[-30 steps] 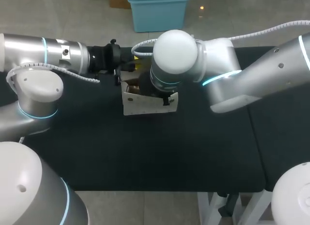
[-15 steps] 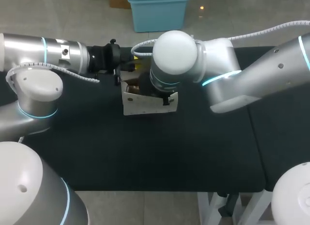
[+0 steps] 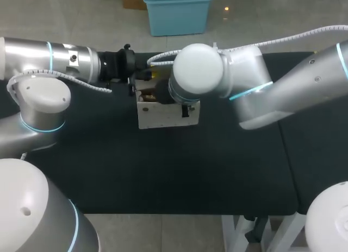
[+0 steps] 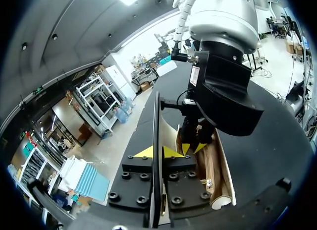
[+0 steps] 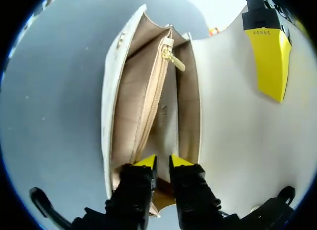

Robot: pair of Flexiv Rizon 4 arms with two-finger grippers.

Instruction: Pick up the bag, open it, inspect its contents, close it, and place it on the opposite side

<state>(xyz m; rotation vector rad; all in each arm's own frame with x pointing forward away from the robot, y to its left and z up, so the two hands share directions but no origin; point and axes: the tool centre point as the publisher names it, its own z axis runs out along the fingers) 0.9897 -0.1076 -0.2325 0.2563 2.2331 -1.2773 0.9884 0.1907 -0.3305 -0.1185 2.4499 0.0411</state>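
Two arms meet at the white leather flap bag (image 3: 163,115), which stands in the far half of the black surface (image 3: 163,176) with its long axis running side to side. From the left, the left arm's jaws (image 4: 161,151) are closed tight on the thin edge of the bag's raised white flap (image 5: 233,116), holding it upright and clear of the mouth. Past the flap lies the open beige interior, with a zipped middle pocket and its small gold zip pull (image 5: 172,56). The right arm's jaws (image 5: 162,162) point down into one end of that mouth, both on the flap side of the pocket wall. Whether they pinch anything cannot be told. Closing likely turns on one relation: the flap must fall toward the mouth the right jaws occupy, so they would have to leave first. Small print marks the left arm's yellow finger, and a label sits on the right wrist. The bag shows no readable writing.
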